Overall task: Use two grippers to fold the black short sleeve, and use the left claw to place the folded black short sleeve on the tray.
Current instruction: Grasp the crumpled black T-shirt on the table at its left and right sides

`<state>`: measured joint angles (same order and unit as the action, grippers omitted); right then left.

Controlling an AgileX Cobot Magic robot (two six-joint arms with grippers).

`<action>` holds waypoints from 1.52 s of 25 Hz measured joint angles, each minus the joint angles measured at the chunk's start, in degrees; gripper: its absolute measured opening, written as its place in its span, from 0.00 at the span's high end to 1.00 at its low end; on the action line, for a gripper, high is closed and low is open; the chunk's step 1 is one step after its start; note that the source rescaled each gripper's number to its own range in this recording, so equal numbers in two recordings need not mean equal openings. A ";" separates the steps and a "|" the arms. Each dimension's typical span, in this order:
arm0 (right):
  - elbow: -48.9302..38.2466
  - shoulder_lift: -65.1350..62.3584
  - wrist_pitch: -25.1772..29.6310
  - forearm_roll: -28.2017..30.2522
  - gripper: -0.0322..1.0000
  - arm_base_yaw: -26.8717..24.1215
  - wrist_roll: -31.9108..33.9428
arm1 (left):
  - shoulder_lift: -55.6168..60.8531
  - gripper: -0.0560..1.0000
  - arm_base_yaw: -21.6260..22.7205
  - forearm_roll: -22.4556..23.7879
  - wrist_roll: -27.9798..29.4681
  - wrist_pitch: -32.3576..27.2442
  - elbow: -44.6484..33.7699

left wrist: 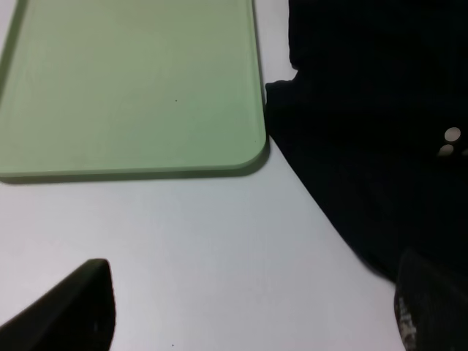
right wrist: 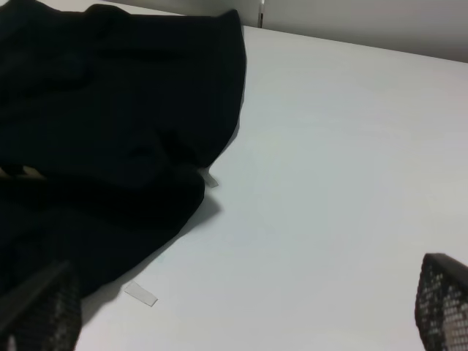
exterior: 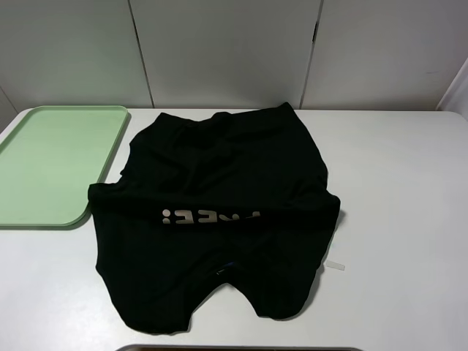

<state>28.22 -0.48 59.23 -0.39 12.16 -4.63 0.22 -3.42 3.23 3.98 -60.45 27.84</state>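
Observation:
The black short sleeve point(exterior: 219, 183) lies crumpled and partly folded over itself in the middle of the white table, with white letters point(exterior: 208, 216) showing across it. The pale green tray point(exterior: 51, 161) sits at the far left, touching the shirt's left edge, with nothing on it. Neither arm appears in the exterior high view. In the left wrist view my left gripper point(left wrist: 252, 311) is open over bare table, between the tray point(left wrist: 131, 88) and the shirt point(left wrist: 365, 131). My right gripper point(right wrist: 245, 311) is open over bare table, just off the shirt's point(right wrist: 110, 131) edge.
A small white tag point(exterior: 335, 265) lies on the table by the shirt's right hem, and the tag point(right wrist: 140, 294) shows in the right wrist view too. A dark edge point(exterior: 241, 349) runs along the table's front. Grey wall panels stand behind the table.

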 joint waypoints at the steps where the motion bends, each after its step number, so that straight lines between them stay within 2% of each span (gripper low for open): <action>1: 0.00 0.00 0.00 0.00 0.00 0.00 0.00 | 0.00 0.23 0.00 0.00 0.00 0.00 0.00; 4: 0.00 0.74 0.00 0.39 0.00 0.00 0.26 | 0.00 0.16 0.00 0.00 0.00 0.00 0.00; 7: 0.70 4.02 -0.32 0.39 0.00 0.00 0.48 | 0.00 0.05 0.00 0.28 0.00 0.54 0.48; 10: 3.16 9.20 -2.85 0.39 0.00 0.00 -0.07 | 0.00 0.01 0.00 1.12 -0.07 2.46 1.84; 14: 7.32 18.10 -5.42 -2.12 0.00 0.00 -6.10 | -0.07 0.00 -0.70 1.53 -0.84 4.43 5.16; 18: 11.41 27.80 -7.57 -5.60 0.00 0.00 -14.77 | -5.25 0.00 -4.20 1.53 -2.87 4.49 8.28; 25: 15.34 43.21 -9.99 -7.55 0.00 2.74 -24.30 | -24.97 0.00 -11.85 1.53 -14.29 1.75 13.63; 32: 15.52 58.46 -18.98 -4.67 0.00 8.42 -27.77 | -40.54 0.00 -16.67 1.60 -25.41 1.89 15.46; 38: 15.64 70.83 -27.65 -2.73 0.00 9.98 -28.43 | -48.49 0.00 -19.69 3.54 -29.37 4.74 15.46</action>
<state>43.86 70.35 31.57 -3.12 22.15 -33.06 -48.27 -23.11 6.77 -25.39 -55.71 43.30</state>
